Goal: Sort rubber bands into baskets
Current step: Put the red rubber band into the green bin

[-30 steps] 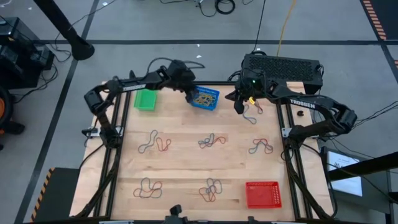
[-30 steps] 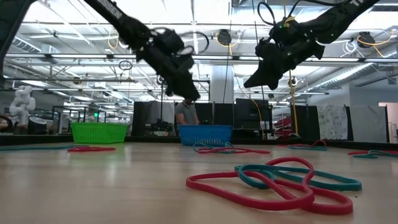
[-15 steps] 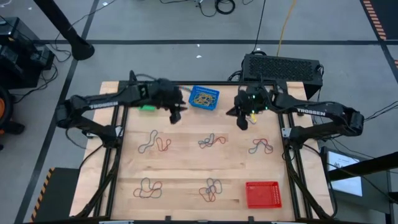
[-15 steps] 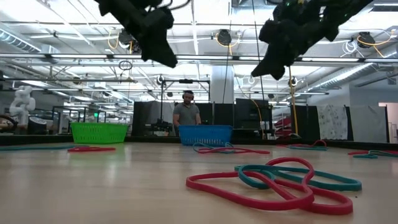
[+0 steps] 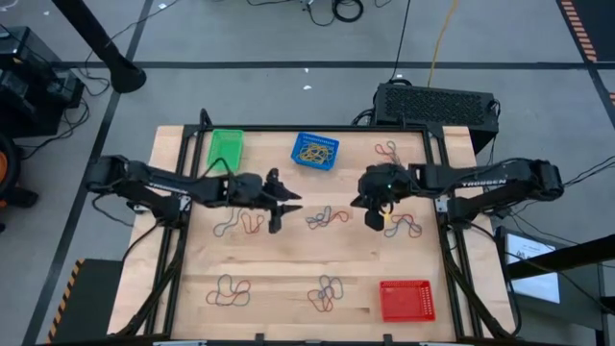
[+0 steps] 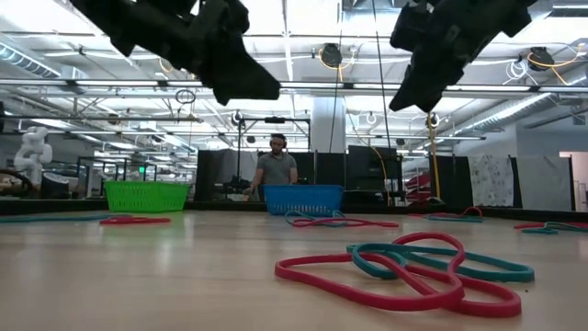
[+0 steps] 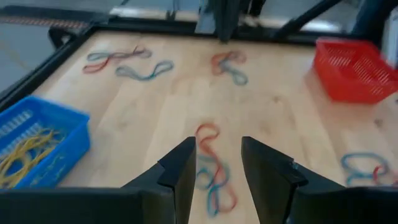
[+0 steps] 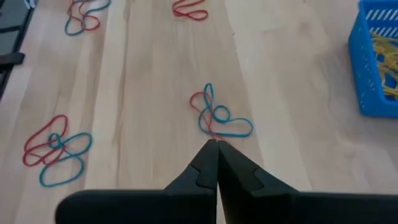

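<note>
Yellow rubber bands (image 5: 314, 149) in blue basket (image 5: 299, 160); left fingers (image 7: 180, 171) parted, right fingers (image 8: 205, 167) clenched empty.

Two baskets (image 5: 226, 150) (image 5: 315, 151) sat side by side at tabletop (image 5: 288, 259) far edge; third basket (image 5: 405, 299) at near right corner. Rubber band clusters (image 5: 327, 217) (image 5: 229, 289) lay scattered across middle and near rows. Left pincer (image 5: 276, 204) hung left of centre cluster, right pincer (image 5: 375, 213) to its right.

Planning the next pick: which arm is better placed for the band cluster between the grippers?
Probably left: the left gripper is open with the cluster lined up ahead; the right gripper is shut.
</note>
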Tool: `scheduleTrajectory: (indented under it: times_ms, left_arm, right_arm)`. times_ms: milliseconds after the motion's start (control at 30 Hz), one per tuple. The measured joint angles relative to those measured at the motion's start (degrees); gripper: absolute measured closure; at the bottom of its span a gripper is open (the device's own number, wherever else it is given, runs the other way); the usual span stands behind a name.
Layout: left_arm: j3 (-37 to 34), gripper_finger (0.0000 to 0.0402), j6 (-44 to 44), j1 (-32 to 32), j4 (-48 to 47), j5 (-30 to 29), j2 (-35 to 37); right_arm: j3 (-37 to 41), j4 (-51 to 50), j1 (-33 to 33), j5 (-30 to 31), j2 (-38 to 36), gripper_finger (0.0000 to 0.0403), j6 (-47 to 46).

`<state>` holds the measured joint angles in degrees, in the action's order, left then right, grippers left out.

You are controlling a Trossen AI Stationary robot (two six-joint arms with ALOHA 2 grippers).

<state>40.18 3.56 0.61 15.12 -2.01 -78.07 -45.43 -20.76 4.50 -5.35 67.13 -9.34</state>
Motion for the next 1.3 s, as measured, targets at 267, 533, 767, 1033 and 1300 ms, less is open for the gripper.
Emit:
scheduleTrajectory:
  times_ms: [267, 533, 767, 1033, 1300]
  left_arm:
    - [4.16, 0.0265, 0.54, -2.19, 9.48, -0.01, -13.10]
    - [17.21, 0.0265, -4.68, -1.74, 7.98, -0.01, -28.08]
    - [24.18, 0.0265, -5.40, 0.26, 5.78, 0.08, -36.93]
    - [29.95, 0.0265, -3.87, 0.70, -4.33, 0.32, -40.47]
    - [31.98, 0.0265, -4.35, 1.88, -6.73, 0.23, -41.21]
  right_arm:
    - [0.00, -0.08, -3.34, 1.26, 0.00, 0.0403, -0.52]
    - [0.00, -0.17, -3.92, 2.23, 0.00, 0.0403, 5.53]
    - [1.50, 2.31, -3.85, 1.95, -0.33, 0.0403, 10.96]
    - [9.05, 10.49, -1.38, -4.01, -4.51, 0.0403, 13.01]
    - [9.64, 10.23, -1.34, -4.17, -5.79, 0.0403, 13.24]
